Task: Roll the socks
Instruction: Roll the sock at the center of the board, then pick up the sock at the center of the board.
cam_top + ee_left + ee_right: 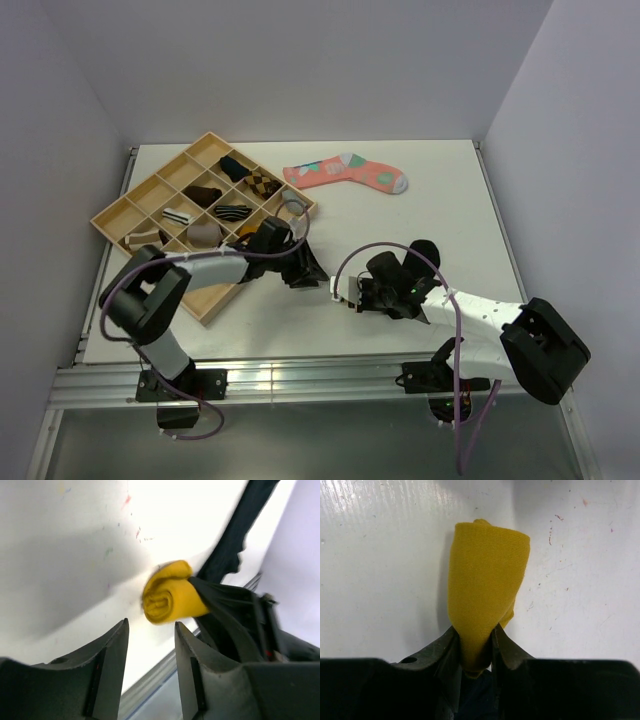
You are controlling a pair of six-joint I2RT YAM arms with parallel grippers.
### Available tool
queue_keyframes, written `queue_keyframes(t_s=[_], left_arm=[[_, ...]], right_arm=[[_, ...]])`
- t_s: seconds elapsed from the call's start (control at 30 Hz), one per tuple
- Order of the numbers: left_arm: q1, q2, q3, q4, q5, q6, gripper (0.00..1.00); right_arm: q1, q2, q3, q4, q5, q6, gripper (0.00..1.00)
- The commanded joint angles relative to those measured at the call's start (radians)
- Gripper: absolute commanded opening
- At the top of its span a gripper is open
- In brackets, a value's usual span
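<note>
The mustard-yellow sock point(487, 575) is rolled into a short bundle on the white table. My right gripper point(474, 630) is shut on one end of it. The roll's spiral end point(167, 600) shows in the left wrist view. The mustard-yellow sock point(232, 545) trails up from the right gripper's fingers point(220, 600), with dark cloth deep between the jaws. My left gripper point(150, 627) is open and empty, its fingertips just short of the roll's free end. In the top view the left gripper point(312, 274) and right gripper point(352, 294) face each other near the table's front middle.
A wooden compartment tray point(120, 215) holding several small sock bundles lies at the left, right behind my left arm. A coral patterned sock point(345, 172) lies flat at the back middle. The metal rail of the table's front edge point(300, 378) runs just below both grippers.
</note>
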Motion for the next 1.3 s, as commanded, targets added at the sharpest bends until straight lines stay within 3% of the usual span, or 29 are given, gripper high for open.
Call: queue_keyframes(t_s=[0.0, 0.13, 0.33, 0.5, 0.67, 0.87, 1.27], left_arm=[[-0.002, -0.149, -0.083, 0.112, -0.113, -0.189, 0.47], [-0.053, -0.247, -0.246, 0.238, -0.231, -0.431, 0.47], [-0.184, -0.278, -0.268, 0.29, -0.447, -0.611, 0.52], [-0.238, -0.203, -0.217, 0.296, -0.504, -0.679, 0.61], [-0.294, -0.148, -0.195, 0.316, -0.548, -0.733, 0.63], [-0.302, -0.094, -0.228, 0.417, -0.552, -0.803, 0.63], [-0.319, 0.0, -0.189, 0.449, -0.539, -0.817, 0.62]], right_arm=[[0.0, -0.006, -0.005, 0.0, 0.035, 0.04, 0.02], [0.002, -0.017, -0.021, 0.015, 0.035, 0.042, 0.01], [0.0, -0.012, -0.01, 0.018, 0.03, 0.054, 0.01], [0.002, -0.013, 0.007, 0.006, 0.016, 0.068, 0.01], [0.0, -0.023, 0.022, -0.01, 0.015, 0.076, 0.0], [0.002, -0.03, 0.039, -0.02, 0.009, 0.091, 0.0], [0.002, 0.0, 0.079, -0.025, 0.018, 0.117, 0.0]])
